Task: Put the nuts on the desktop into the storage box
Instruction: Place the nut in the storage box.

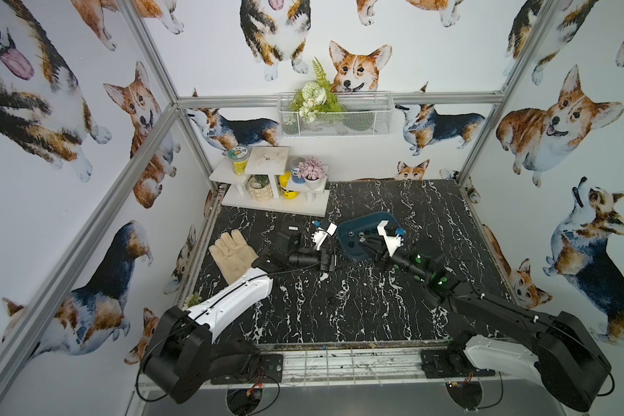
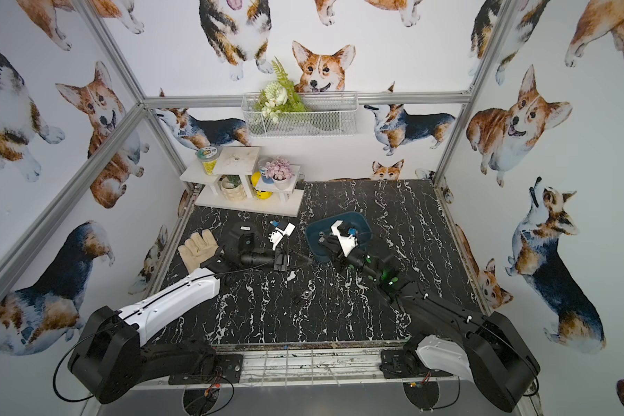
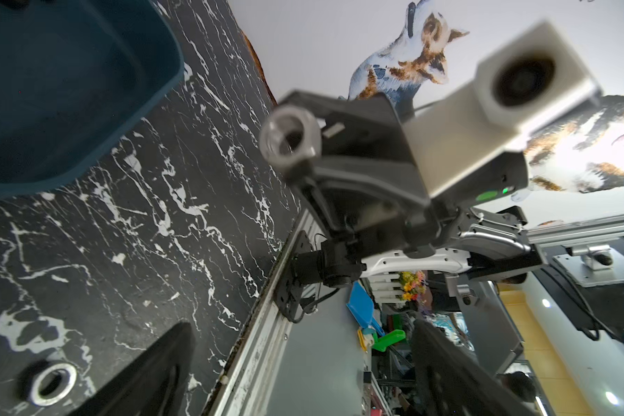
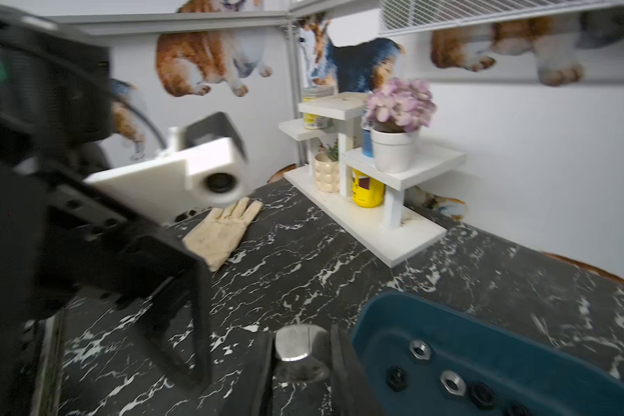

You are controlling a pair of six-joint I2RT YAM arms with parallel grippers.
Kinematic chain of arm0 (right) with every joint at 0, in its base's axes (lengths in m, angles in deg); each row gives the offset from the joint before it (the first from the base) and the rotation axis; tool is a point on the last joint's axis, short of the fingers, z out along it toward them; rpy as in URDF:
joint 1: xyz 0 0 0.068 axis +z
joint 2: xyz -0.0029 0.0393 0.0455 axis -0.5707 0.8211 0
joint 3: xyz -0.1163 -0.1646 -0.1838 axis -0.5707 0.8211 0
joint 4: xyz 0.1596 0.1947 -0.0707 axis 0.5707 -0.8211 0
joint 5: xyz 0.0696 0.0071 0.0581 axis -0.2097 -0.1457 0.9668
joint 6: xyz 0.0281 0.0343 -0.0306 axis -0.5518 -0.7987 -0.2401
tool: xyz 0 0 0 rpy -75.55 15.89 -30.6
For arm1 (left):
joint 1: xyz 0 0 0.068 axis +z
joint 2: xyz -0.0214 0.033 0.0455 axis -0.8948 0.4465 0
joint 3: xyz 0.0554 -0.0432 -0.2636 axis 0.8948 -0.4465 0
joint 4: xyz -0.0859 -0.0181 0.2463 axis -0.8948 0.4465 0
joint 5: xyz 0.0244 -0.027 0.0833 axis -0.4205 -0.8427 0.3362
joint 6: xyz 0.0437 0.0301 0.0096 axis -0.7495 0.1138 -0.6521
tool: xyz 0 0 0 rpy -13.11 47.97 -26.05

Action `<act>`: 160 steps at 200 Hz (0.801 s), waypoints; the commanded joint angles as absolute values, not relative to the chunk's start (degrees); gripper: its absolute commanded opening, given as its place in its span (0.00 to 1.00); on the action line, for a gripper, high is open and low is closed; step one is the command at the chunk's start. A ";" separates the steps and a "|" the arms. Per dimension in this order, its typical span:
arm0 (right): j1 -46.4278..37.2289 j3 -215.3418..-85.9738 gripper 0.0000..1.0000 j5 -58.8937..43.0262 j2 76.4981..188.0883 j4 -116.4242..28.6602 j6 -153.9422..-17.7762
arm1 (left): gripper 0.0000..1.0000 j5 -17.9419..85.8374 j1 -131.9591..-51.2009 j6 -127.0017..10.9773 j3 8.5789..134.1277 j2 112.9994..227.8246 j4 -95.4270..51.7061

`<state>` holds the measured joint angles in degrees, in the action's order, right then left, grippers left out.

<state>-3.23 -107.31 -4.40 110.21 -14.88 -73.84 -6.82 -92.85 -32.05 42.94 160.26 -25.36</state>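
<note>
One nut [image 4: 296, 342], gripped — clearest in wrist views

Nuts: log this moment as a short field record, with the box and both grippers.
right gripper: shut on held nut
held nut: silver, above the desktop, beside the box rim
left gripper: open, empty
box: on the desktop
boxed nuts: at least four, silver and dark
loose nut: silver, flat on the desktop, apart from the box
glove: on the desktop, apart from the box
</note>
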 commanded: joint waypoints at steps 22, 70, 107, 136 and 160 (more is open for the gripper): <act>-7.67 -120.52 0.07 -14.06 119.63 -45.18 -77.76 | 1.00 14.92 -93.01 -45.41 47.32 159.45 -6.32; -11.00 -133.21 0.07 -23.14 133.08 -60.73 -76.86 | 0.98 29.02 -94.40 -53.31 48.39 160.53 2.95; -12.55 -140.72 0.08 -27.30 140.46 -67.36 -76.81 | 0.98 29.20 -95.97 -55.17 47.72 162.68 4.17; -12.70 -144.60 0.11 -30.15 145.05 -71.48 -76.91 | 0.98 30.52 -96.77 -55.30 46.83 163.61 4.12; -12.67 -146.89 0.13 -31.78 148.38 -73.30 -76.83 | 0.98 30.33 -97.31 -55.19 46.07 164.38 3.66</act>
<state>-12.69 -144.95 -28.23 145.99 -68.69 -76.90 29.45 -96.91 -54.26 46.59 163.78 3.31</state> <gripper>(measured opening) 0.261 0.984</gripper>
